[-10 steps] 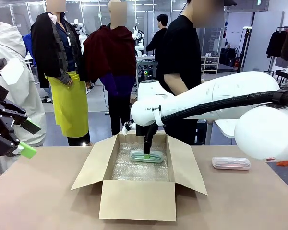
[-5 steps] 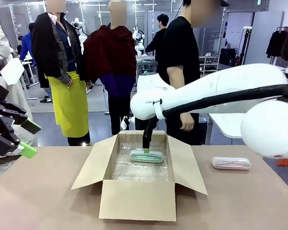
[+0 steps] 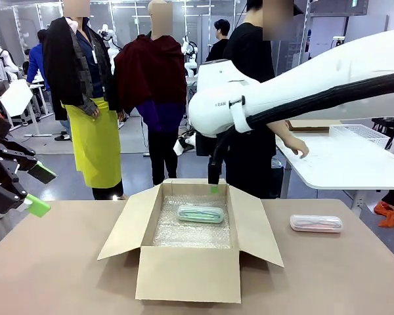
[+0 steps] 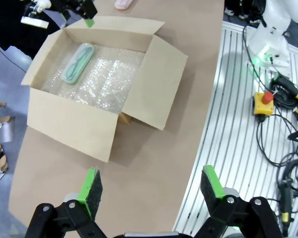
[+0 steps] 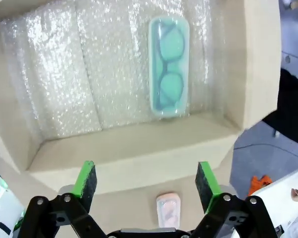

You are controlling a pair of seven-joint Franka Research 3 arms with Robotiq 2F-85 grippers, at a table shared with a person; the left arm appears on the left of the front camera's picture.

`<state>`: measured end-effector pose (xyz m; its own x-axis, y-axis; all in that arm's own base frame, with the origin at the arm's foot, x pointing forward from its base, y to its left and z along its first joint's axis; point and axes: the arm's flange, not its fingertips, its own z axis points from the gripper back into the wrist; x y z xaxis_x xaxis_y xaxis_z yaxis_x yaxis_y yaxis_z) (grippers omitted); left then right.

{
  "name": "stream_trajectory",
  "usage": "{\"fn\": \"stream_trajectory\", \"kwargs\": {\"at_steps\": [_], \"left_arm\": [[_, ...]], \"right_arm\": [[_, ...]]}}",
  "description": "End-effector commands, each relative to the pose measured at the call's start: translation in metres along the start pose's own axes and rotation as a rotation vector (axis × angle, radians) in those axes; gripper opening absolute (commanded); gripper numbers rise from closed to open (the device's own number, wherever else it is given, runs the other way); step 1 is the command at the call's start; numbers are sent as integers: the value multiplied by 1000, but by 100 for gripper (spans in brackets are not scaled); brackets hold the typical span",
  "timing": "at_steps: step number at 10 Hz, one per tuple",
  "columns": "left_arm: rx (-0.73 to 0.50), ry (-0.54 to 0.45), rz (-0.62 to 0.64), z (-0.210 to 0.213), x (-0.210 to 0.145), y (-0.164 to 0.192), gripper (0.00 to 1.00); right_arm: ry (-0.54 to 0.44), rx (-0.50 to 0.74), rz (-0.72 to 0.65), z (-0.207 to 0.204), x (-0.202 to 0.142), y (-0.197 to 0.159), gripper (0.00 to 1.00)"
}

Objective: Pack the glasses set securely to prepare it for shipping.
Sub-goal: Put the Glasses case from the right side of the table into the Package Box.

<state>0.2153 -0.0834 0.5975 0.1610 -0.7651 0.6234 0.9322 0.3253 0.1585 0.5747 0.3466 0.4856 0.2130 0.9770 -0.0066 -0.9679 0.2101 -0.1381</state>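
Note:
The mint-green glasses case (image 3: 200,214) lies flat on bubble wrap (image 5: 64,74) inside the open brown carton (image 3: 187,272), near its far wall. My right gripper (image 3: 214,184) hangs open above that far wall, clear of the case. From the right wrist, the mint case (image 5: 169,74) lies well beyond my open gripper (image 5: 146,181), with nothing between the pads. The pale pink case (image 3: 316,223) rests on the table to the right of the carton; the pink case (image 5: 168,210) also appears low between my fingers. My left gripper (image 3: 41,189) is open and empty at the far left, above the table's left end.
From the left wrist, my open left gripper (image 4: 151,186) is over bare brown table, the carton (image 4: 74,124) with the mint case (image 4: 77,62) ahead. The carton's flaps spread outward. A person stands behind the table's far edge, a hand on a white side table (image 3: 335,161).
My right gripper has risen out of the carton, leaving the mint case on the bubble wrap. The left arm has stayed put. The person's hand moved to the white table.

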Motion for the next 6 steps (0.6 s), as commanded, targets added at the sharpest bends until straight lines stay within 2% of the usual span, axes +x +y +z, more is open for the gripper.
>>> {"fn": "stream_trajectory", "kwargs": {"at_steps": [1, 3, 4, 5, 6], "left_arm": [[-6, -8, -17, 1, 0, 0, 100], [-6, -8, -17, 1, 0, 0, 100], [-6, -8, -17, 1, 0, 0, 100], [-6, -8, -17, 1, 0, 0, 100], [-6, -8, -17, 1, 0, 0, 100]], "right_arm": [[-18, 9, -151, -1, -45, 27, 100], [-24, 9, -361, 9, -120, 39, 100], [-51, 1, -470, 17, -168, 40, 100], [-95, -20, -585, 29, -214, 36, 100], [-95, -63, -717, 33, -256, 38, 100]]}}
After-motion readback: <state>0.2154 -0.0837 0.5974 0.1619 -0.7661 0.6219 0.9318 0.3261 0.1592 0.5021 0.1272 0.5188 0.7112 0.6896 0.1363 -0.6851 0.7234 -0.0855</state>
